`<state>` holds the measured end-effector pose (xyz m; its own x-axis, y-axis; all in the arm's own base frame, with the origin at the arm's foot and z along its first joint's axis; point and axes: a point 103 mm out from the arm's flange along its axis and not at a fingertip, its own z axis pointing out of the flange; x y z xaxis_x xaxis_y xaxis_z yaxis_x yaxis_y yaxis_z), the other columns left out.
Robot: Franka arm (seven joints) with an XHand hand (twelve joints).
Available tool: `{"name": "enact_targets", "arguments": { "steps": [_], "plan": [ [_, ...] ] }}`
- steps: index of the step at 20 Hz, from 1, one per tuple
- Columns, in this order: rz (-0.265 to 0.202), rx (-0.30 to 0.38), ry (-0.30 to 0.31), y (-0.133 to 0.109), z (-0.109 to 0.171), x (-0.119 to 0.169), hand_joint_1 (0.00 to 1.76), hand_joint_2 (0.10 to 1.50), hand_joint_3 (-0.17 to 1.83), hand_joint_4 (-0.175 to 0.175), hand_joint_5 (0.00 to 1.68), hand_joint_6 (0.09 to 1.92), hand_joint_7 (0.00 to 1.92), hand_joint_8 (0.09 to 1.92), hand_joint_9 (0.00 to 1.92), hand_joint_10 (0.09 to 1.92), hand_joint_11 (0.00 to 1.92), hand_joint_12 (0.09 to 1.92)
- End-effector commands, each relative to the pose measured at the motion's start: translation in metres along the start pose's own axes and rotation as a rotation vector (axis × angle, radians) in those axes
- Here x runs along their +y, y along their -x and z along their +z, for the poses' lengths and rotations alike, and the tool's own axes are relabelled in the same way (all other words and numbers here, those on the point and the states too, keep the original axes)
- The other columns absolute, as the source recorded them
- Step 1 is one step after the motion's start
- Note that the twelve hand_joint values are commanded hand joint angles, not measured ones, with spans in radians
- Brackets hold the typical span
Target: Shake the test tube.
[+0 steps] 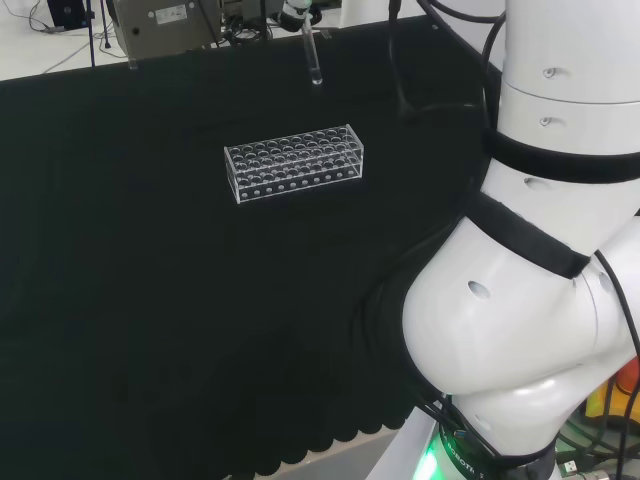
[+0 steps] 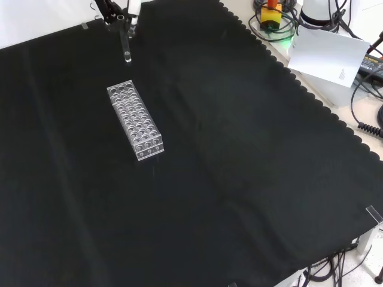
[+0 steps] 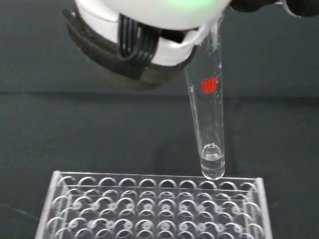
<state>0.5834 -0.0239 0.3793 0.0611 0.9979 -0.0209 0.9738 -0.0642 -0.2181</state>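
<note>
A clear glass test tube point(image 1: 314, 62) hangs above the black cloth, beyond the far side of the clear plastic rack point(image 1: 295, 162) in the head view. The hand point(image 1: 293, 12) holds the tube by its top, at the view's upper edge. In the front view the hand point(image 2: 127, 11) sits at the top left, with the tube point(image 2: 127, 46) pointing down just above the rack's point(image 2: 134, 121) far end. The wrist view shows the tube point(image 3: 208, 119) slightly tilted, with a red mark and a little clear liquid at its rounded bottom, over the rack's point(image 3: 149, 209) edge. All the rack's holes in view stand empty.
The arm's white links point(image 1: 560, 250) take up the right of the head view. A grey box point(image 1: 165, 20) stands behind the cloth's far edge. In the front view a white sheet point(image 2: 328, 57) and cables point(image 2: 365, 107) lie past the cloth's scalloped edge at the right.
</note>
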Motion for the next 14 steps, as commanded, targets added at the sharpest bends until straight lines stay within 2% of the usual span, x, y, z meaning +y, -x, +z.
{"name": "enact_targets", "arguments": {
  "steps": [1,3,5,8,14],
  "plan": [
    [-0.009,0.012,0.002,-0.006,-0.001,0.002,1.24,0.61,0.62,-0.175,1.57,0.09,1.9,0.17,1.82,0.17,1.46,0.71],
    [-0.039,0.027,0.006,-0.022,0.0,0.003,1.24,0.61,0.62,-0.175,1.57,0.09,1.9,0.17,1.82,0.17,1.46,0.71],
    [-0.083,0.057,0.024,-0.042,0.001,0.004,1.24,0.61,0.62,-0.175,1.57,0.09,1.9,0.17,1.82,0.17,1.46,0.71],
    [-0.154,0.095,0.017,-0.077,0.001,0.008,1.24,0.61,0.62,-0.175,1.57,0.09,1.9,0.17,1.82,0.17,1.46,0.71],
    [-0.29,0.115,0.034,-0.15,-0.004,0.01,1.24,0.61,0.62,-0.175,1.57,0.09,1.9,0.17,1.82,0.16,1.46,0.71]
  ]
}}
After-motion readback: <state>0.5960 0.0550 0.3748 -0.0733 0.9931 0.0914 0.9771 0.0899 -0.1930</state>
